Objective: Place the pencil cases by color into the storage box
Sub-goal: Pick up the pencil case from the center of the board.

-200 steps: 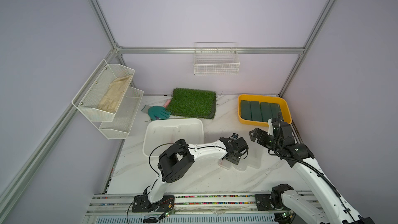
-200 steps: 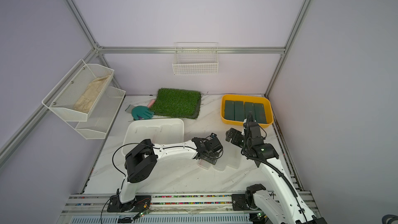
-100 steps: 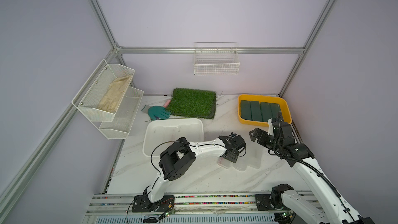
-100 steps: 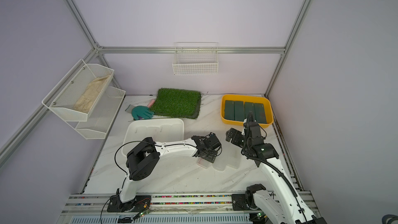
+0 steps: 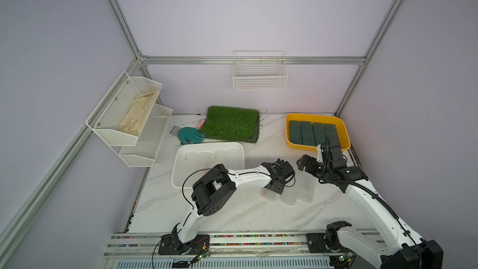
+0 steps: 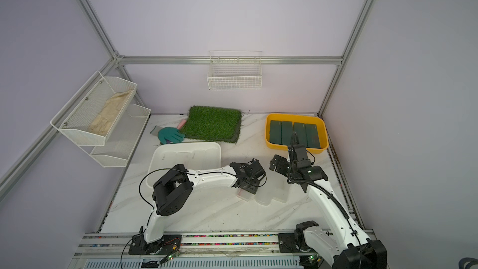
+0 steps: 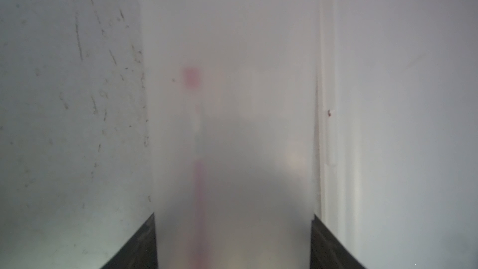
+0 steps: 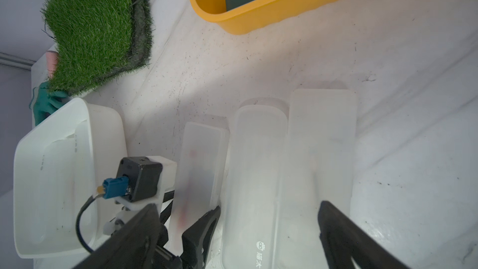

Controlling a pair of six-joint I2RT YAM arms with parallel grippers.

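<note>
The left end effector is seen low over the white marble-patterned counter, its fingers pressed against the two long sides of a frosted translucent oblong pencil case. That case lies flat on the counter and is pinched across its width, and a blurred pink shape is made out through its lid. Two more frosted translucent cases are lined up just beside it, on the side toward the right arm. Above these the right end effector is held with its fingers spread wide, and nothing is gripped between them. Further frosted cases are glimpsed in a row inside the white rectangular plastic storage box, near the left arm's elbow. Four flat dark green rectangular pencil cases are packed side by side in the yellow plastic storage box at the far right of the counter. A green fake-grass mat and a teal rubber glove are seen at the back, just beside each other.
</note>
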